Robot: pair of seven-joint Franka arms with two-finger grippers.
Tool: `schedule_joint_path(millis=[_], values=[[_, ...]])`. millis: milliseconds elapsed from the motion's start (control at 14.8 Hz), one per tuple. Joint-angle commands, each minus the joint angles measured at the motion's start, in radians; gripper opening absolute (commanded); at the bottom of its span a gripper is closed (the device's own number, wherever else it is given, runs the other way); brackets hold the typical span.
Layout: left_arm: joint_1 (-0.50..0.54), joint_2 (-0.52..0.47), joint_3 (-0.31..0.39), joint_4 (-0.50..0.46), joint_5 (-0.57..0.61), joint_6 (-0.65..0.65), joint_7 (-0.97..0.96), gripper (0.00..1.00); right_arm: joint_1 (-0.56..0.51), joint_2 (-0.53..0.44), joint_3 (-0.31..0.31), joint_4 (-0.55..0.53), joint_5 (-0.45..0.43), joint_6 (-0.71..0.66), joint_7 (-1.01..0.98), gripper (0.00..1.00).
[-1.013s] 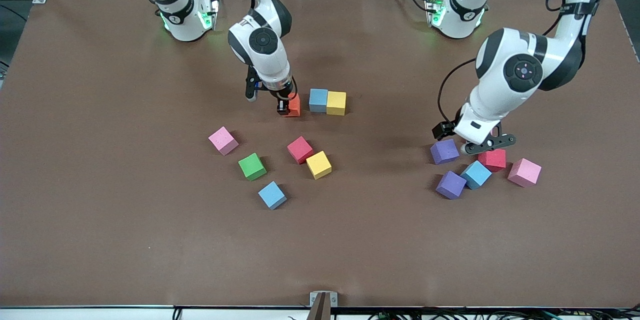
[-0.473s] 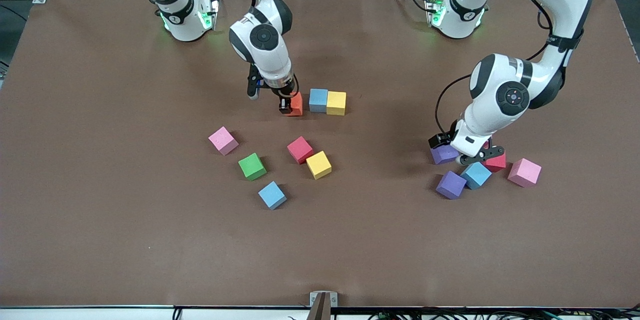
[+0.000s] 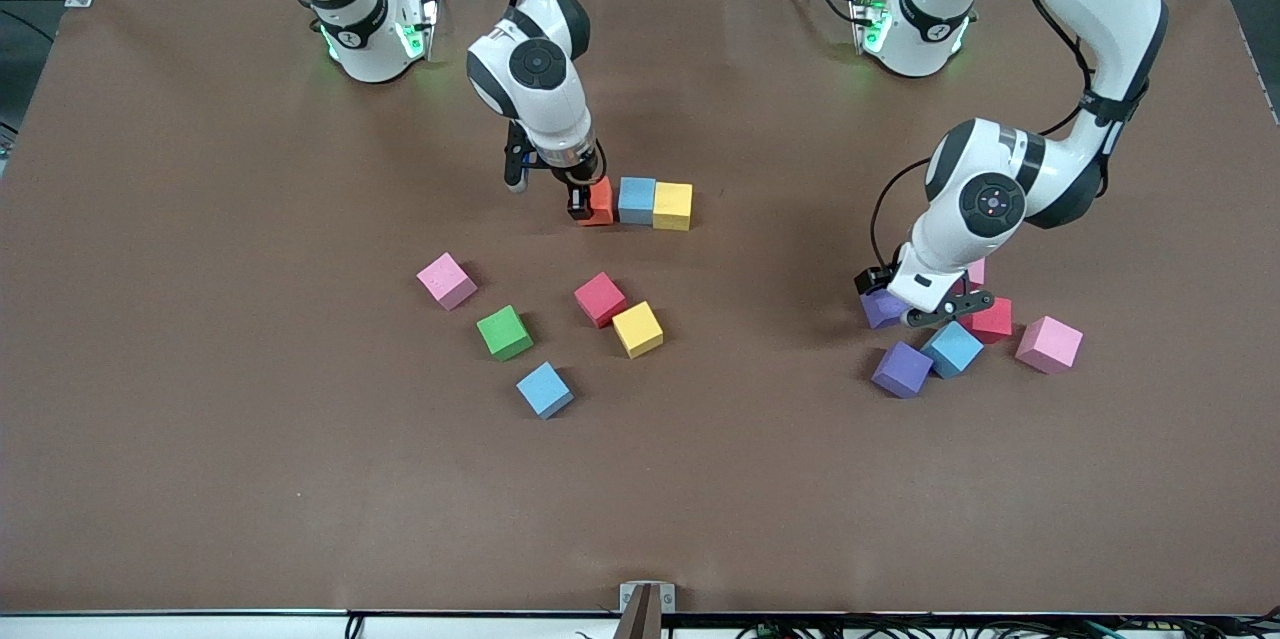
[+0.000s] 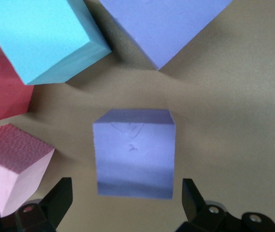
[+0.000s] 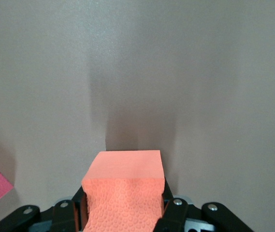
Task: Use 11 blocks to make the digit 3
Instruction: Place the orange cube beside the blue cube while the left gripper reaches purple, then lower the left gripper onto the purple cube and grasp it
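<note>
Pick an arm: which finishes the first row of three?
Right. Its claw is shut on the orange cube, right beside the blue cube and yellow cube. Left claw, open, straddles a purple cube.

Two glossy white arms with black joint bands, round black caps, loose black cables, green-lit bases.

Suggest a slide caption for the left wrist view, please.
Open left claw straddling a purple cube, with blue, red and pink cubes nearby.

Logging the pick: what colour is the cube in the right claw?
Orange, clearest in the right wrist view.
</note>
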Motion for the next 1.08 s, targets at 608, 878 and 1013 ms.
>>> schedule_joint_path(millis=[608,878,1013], values=[[0.036,0.06,0.002,0.028,0.044,0.06,-0.011,1.0,0.039,0.024,-0.009,-0.015,0.005,0.038,0.046,0.0],[0.035,0.068,0.002,0.032,0.042,0.06,-0.02,0.78,0.041,0.026,-0.009,-0.009,0.005,0.04,0.046,0.0],[0.036,0.068,0.002,0.038,0.042,0.059,-0.022,0.6,0.042,0.033,-0.009,-0.004,0.005,0.04,0.046,0.0]])
